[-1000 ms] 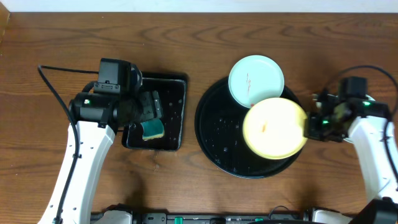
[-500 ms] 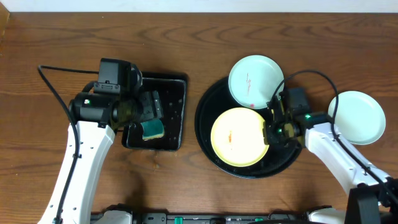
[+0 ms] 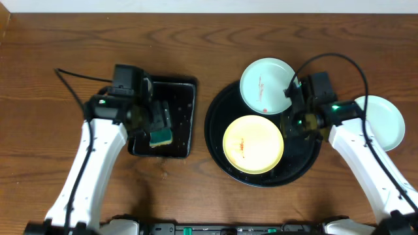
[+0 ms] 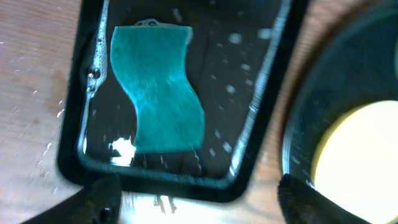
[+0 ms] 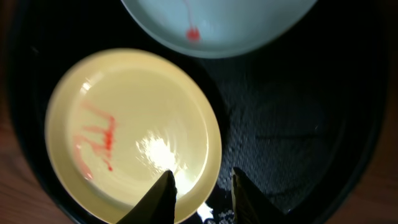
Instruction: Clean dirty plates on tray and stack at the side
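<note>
Layout notes:
- Large round glossy black tray on wooden desk, beneath right pincer.
- Pale yellow round plate in that tray, left of and nearer than right pincer.
- Pale blue-white round plate with smear left of and beyond right pincer, over tray's far rim.
- Second pale blue-white round plate on desk, right of right pincer, outside tray.
- Small rectangular black tray left of round tray, under left pincer.
- Teal sponge inside it, below left pincer, toward near end.

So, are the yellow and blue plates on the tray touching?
Apart. Right wrist view shows a strip of black tray between yellow plate and blue plate.
</note>
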